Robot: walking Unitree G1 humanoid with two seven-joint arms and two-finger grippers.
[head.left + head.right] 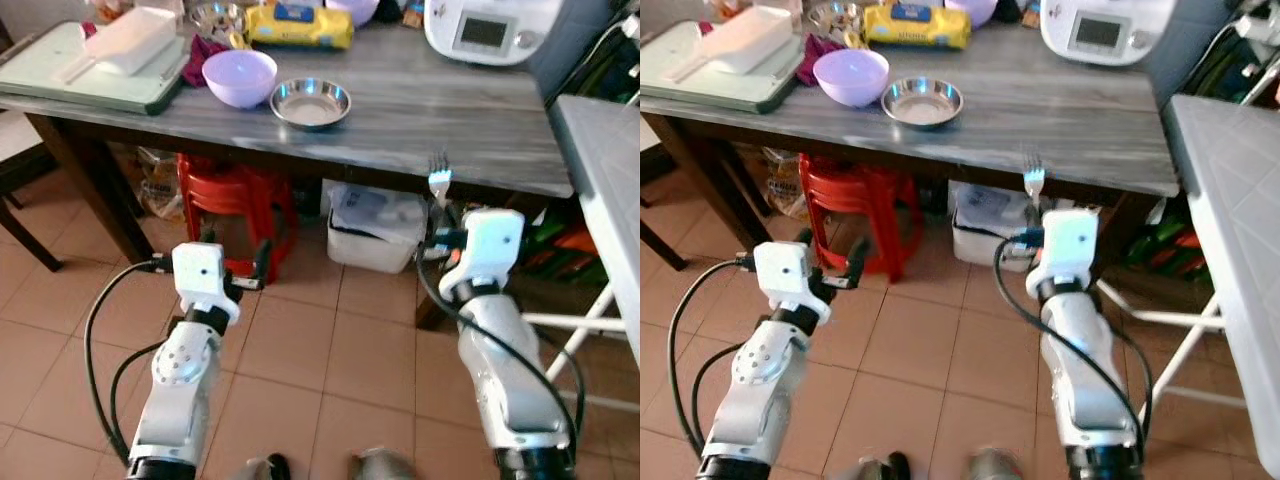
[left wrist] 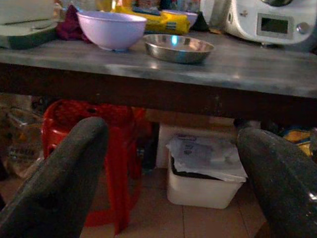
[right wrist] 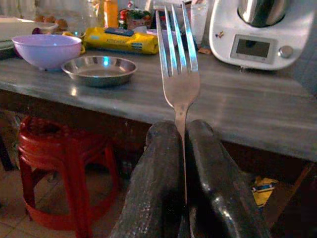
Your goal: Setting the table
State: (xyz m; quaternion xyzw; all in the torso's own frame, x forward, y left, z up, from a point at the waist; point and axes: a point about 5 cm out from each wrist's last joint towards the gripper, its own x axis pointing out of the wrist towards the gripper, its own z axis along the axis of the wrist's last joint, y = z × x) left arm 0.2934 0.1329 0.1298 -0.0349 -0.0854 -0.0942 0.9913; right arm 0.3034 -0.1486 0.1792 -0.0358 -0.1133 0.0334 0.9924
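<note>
My right gripper [image 3: 183, 134] is shut on a steel fork [image 3: 179, 59] that lies about level, tines forward, a little above the grey wooden table's front edge [image 1: 400, 165]. From the head, the fork [image 1: 439, 178] shows at that edge. On the table stand a lilac bowl [image 1: 239, 77] and, right of it, a shallow steel dish [image 1: 310, 102]. My left gripper [image 2: 168, 163] is open and holds nothing, low before the table, facing the red stool [image 2: 99, 129].
A white kitchen appliance [image 1: 490, 28] and a yellow packet [image 1: 298, 25] sit at the table's back, a green tray with a white box [image 1: 100, 60] at the left. Under the table are a red stool [image 1: 235, 200] and a white bin [image 1: 375, 228]. A pale table [image 1: 610, 170] stands at the right.
</note>
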